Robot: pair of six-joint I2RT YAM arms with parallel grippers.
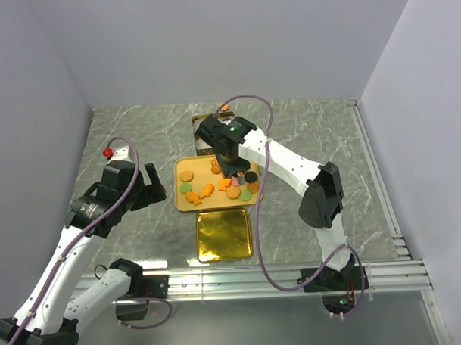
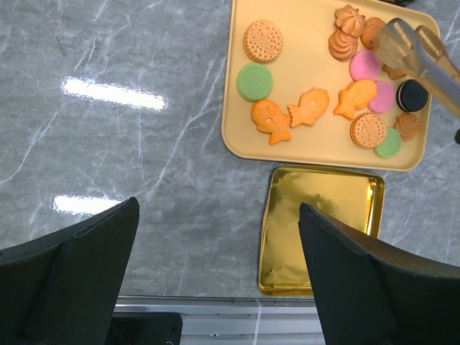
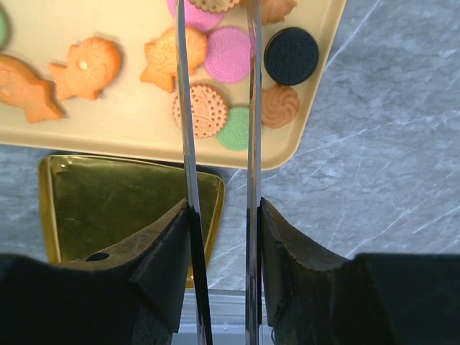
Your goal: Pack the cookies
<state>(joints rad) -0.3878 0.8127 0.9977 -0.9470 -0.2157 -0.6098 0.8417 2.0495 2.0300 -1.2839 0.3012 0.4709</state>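
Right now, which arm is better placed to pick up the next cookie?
Right. The right gripper grips the tongs, their tips over the cookies on the tray. The left gripper hangs open beside the tray, holding nothing.

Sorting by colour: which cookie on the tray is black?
The round black cookie near the tray's right edge; every other one is orange, tan, green or pink.

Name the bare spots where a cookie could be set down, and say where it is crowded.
Free: the tray's far middle, between the tan cookie and the swirl cookie; the gold tin; the table left of the tray. Crowded: the tray's right end, under the tongs.
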